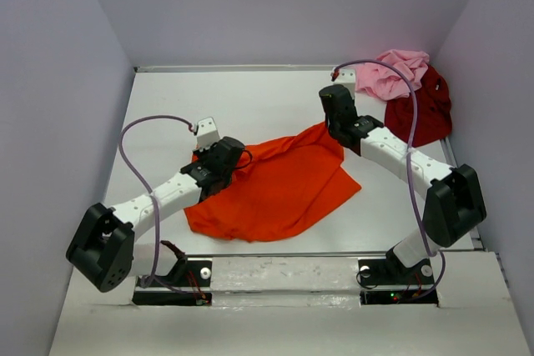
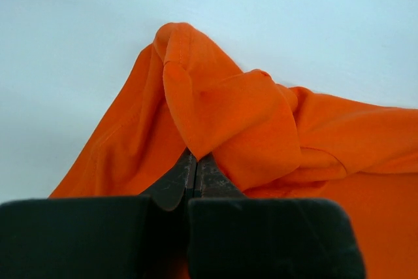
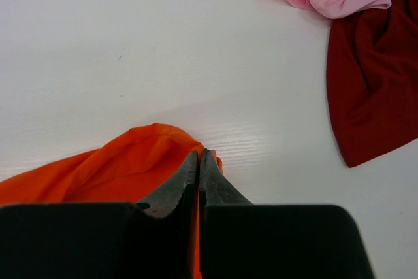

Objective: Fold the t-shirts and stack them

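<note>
Cloth of the orange t-shirt (image 1: pixel 275 189) is clamped by left gripper (image 2: pixel 196 160) and right gripper (image 3: pixel 199 156). Pink t-shirt (image 1: pixel 390 74) seemingly overlaps dark red t-shirt (image 1: pixel 427 116).

Robot lab cell: white table (image 1: pixel 250 102) boxed by plain grey walls (image 1: pixel 284 6), two bolted arms (image 1: pixel 167 193).

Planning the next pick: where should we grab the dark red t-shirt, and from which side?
Take the dark red t-shirt at its near edge, coming from the near side. That edge lies bare on the table; its far end lies against the crumpled pink t-shirt, so a pinch there may lift both.
</note>
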